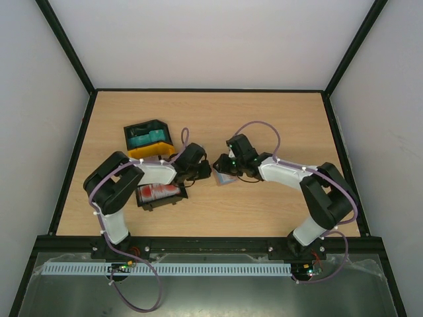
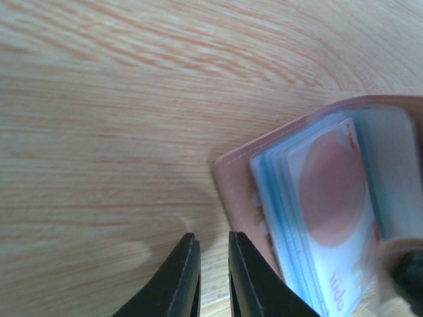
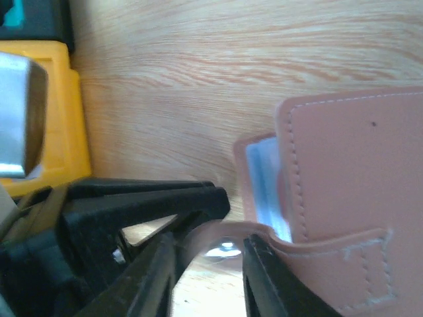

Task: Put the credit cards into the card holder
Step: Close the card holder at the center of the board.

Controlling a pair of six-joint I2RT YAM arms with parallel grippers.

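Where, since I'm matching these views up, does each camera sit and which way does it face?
Top external: above and behind the bases, looking down at the table; the left arm and right arm show whole.
Left wrist: on the left arm, looking down at the table and the open card holder with credit cards; left tool at bottom.
Right wrist: on the right arm, facing the card holder's brown outside and a yellow tray; right tool at bottom.
Shared: all three show the card holder.

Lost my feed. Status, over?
Left gripper nearly shut, empty. Right gripper parted around card holder flap. Credit cards inside holder. Yellow tray alongside, not blocking.
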